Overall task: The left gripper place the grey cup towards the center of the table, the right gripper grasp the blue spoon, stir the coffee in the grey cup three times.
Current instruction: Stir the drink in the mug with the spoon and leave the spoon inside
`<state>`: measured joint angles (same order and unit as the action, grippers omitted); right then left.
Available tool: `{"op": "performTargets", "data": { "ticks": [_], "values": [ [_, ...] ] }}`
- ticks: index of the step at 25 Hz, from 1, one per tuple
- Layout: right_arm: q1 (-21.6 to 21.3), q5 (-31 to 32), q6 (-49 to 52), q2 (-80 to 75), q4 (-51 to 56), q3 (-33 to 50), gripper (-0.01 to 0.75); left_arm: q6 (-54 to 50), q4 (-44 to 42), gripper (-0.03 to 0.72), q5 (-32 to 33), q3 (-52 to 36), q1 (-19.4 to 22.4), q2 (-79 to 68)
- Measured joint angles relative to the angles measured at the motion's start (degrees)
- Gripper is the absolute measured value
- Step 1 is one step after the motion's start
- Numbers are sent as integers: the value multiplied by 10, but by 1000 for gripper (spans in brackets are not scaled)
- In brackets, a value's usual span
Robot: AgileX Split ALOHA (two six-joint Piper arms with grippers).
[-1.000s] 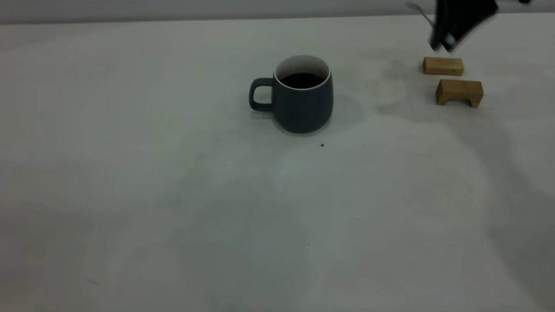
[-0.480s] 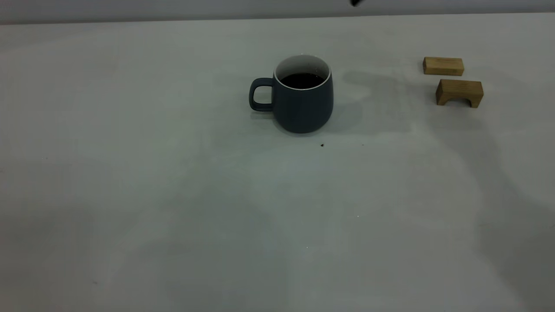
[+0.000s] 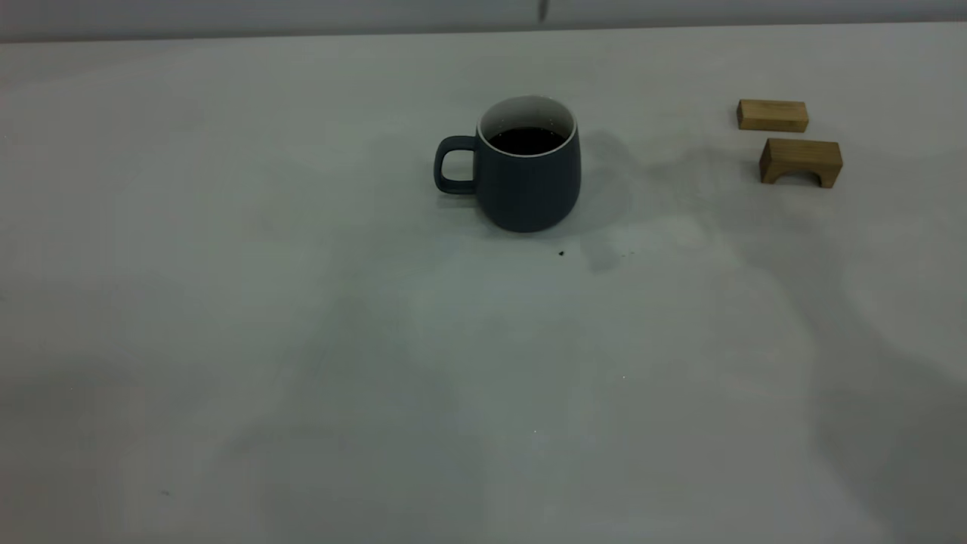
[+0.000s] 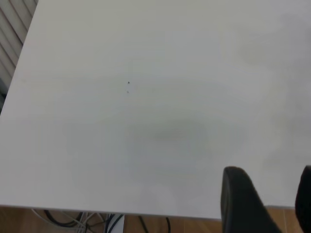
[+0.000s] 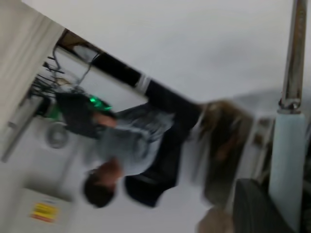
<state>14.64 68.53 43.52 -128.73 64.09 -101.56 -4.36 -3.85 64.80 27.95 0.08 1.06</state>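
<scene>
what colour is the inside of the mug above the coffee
White, above the dark coffee in the grey cup; clearest in the exterior view.

Two tan wooden blocks, a flat one and an arched one, sit close together, while a person appears blurred in the background.

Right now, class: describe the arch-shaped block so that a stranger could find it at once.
Start at the grey cup mid-table and look far to its right, where two tan wooden blocks sit. The arch-shaped block is the nearer one; unlike the plain rectangular block behind it, its underside has a notch.
</scene>
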Motion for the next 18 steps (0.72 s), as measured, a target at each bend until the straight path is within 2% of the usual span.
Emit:
{"op": "performTargets", "data": {
  "ticks": [5,18],
  "values": [
    [19,0,102,0,10,0,134,0,0,351,0,0,0,0],
    [19,-2,92,-57,60,0,134,0,0,351,0,0,0,0]
  ]
}}
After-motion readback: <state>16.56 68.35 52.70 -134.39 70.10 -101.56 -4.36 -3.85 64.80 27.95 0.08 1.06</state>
